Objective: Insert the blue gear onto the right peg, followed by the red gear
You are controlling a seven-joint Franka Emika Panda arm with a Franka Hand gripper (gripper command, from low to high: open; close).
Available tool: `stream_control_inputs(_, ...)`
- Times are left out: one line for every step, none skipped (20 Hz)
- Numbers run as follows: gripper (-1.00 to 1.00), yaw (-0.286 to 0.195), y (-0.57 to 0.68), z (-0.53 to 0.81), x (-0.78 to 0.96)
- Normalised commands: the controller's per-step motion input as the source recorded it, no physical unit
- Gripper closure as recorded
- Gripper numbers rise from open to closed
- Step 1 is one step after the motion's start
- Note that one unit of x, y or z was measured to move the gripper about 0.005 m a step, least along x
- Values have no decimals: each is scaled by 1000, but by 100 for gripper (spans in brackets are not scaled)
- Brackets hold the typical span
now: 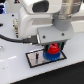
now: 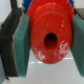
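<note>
Red plastic fills the wrist view: the red gear (image 2: 48, 36) sits clamped between the two teal finger pads (image 2: 21, 41) of the gripper (image 2: 47, 42), its hub bore facing the camera. The fingers are clenched on the gear's smooth hub, one pad at 9 o'clock of the disc and the other at 3 o'clock.

In the exterior view, the red gear (image 1: 53, 49) hangs under the gripper (image 1: 52, 46), directly above the blue gear (image 1: 52, 54). The blue gear lies low on the silvery, black-edged base plate (image 1: 34, 59), toward the plate's 3 o'clock end, which suggests it is already seated on the right peg. The judged step in hand is lowering the red gear onto that same peg.

Procedure for the step:
1. Keep the bore centred over the peg axis before descending.
2. Hold the disc level; a tilted gear is likely to bind on the peg.
3. Descend slowly until the red hub meets the blue gear.
4. Release only after the gear is seated.

Limits of observation: the peg itself is not visible in either view, being covered by the gears and the arm. Whether the red gear already touches the blue gear cannot be determined. The white table (image 1: 12, 70) shows little detail. Both pictures are blurred, so tooth alignment cannot be read.
</note>
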Motion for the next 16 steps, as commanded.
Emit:
stream_control_inputs(100, 0, 0, -96, 255)
stream_control_inputs(100, 0, 14, -23, 216)
stream_control_inputs(100, 0, 2, -66, 147)
stream_control_inputs(100, 0, 0, 252, 153)
stream_control_inputs(100, 0, -35, 20, 176)
stream_control_inputs(100, 0, 22, 14, 151)
stream_control_inputs(100, 0, 67, 40, 96)
stream_control_inputs(-100, 0, 102, 150, 79)
stream_control_inputs(-100, 0, 101, 295, 21)
stream_control_inputs(-100, 0, 102, 289, 27)
stream_control_inputs(-100, 0, 104, 416, -25)
stream_control_inputs(-100, 0, 161, 499, 32)
stream_control_inputs(-100, 0, 186, 266, 13)
stream_control_inputs(-100, 0, 223, 260, 61)
stream_control_inputs(-100, 0, 169, 562, -23)
stream_control_inputs(-100, 0, 175, 573, 7)
